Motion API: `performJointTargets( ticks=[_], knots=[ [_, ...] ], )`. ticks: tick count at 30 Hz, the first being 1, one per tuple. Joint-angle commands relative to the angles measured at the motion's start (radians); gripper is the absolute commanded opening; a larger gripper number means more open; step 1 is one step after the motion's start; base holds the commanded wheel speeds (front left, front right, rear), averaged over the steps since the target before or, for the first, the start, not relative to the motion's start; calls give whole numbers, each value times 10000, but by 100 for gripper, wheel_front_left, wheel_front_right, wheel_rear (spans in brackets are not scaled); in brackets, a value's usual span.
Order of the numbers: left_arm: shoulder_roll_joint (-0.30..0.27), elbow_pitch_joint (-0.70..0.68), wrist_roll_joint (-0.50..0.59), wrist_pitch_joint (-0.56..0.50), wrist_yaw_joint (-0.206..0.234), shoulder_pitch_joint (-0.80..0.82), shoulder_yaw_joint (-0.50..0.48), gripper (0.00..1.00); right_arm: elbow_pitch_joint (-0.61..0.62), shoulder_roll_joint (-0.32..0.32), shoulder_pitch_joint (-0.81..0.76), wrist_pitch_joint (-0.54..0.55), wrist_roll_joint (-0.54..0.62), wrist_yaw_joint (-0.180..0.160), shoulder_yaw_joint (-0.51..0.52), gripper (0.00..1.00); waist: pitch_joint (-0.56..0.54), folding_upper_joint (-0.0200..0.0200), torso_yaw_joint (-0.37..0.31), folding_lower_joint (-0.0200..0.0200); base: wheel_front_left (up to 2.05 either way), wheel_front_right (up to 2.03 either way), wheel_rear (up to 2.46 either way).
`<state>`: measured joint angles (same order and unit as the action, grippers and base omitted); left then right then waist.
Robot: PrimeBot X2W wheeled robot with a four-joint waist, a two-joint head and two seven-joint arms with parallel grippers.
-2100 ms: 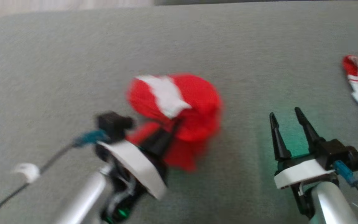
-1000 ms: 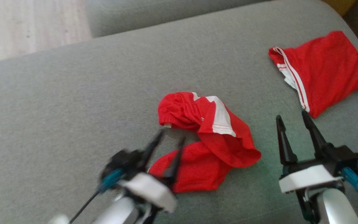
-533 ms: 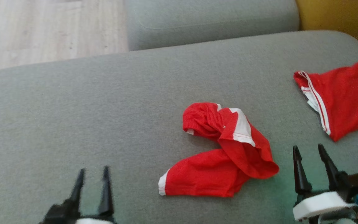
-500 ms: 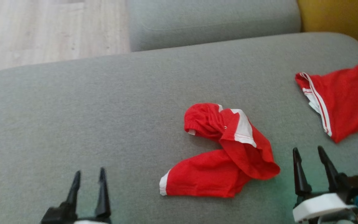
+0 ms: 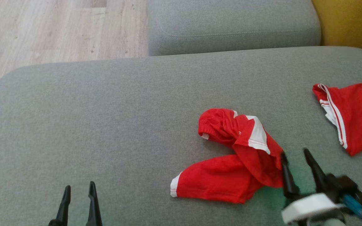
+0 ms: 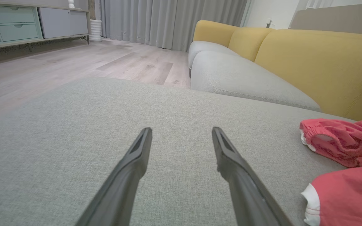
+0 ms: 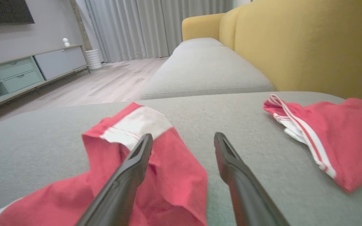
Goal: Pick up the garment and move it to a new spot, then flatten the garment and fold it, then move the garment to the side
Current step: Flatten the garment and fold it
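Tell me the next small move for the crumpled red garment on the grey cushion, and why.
Probably lower the right claw onto the nearest edge of the crumpled garment and close. That claw is open right beside it, the garment lies bunched and unheld, and the left claw is open, well off to the side.

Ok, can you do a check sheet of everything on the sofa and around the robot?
Surface: grey cushion, soft and flat.
Job's things: crumpled garment, red and white, lying loose, not held.
Clutter: second red garment, flatter, far right.
Grippers: left gripper open over bare cushion; right gripper open at the crumpled garment's right edge.
Cables: blue plug on the right wrist, blurred.
Surroundings: wood floor, yellow backrest, curtains.
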<state>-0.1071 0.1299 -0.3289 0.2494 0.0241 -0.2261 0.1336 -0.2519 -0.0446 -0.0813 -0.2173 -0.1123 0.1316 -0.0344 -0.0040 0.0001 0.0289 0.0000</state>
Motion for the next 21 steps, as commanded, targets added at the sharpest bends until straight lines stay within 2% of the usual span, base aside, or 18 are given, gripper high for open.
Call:
performJointTargets(
  ticks=[1,8,14,20,21],
  knots=[
    [87,-230,124,123,-77,324,-447,100,467,-57,614,73,-16,-9,-423,100,1,-1,17,0,0,0,0],
    [440,-38,529,123,-606,474,-784,100,701,-139,1166,1749,778,-9,-1593,100,137,-1,193,0,0,0,0],
    [541,49,627,123,-792,629,-948,100,418,-129,1287,2430,1503,-9,-1205,100,256,-1,452,0,0,0,0],
    [563,91,609,123,-840,585,-1023,100,682,-105,1236,2494,1639,-9,-705,100,319,-1,531,0,0,0,0],
    [564,111,575,124,-828,576,-1009,100,754,-101,1226,2542,1608,-9,-627,97,323,-1,523,0,0,0,0]
  ],
)
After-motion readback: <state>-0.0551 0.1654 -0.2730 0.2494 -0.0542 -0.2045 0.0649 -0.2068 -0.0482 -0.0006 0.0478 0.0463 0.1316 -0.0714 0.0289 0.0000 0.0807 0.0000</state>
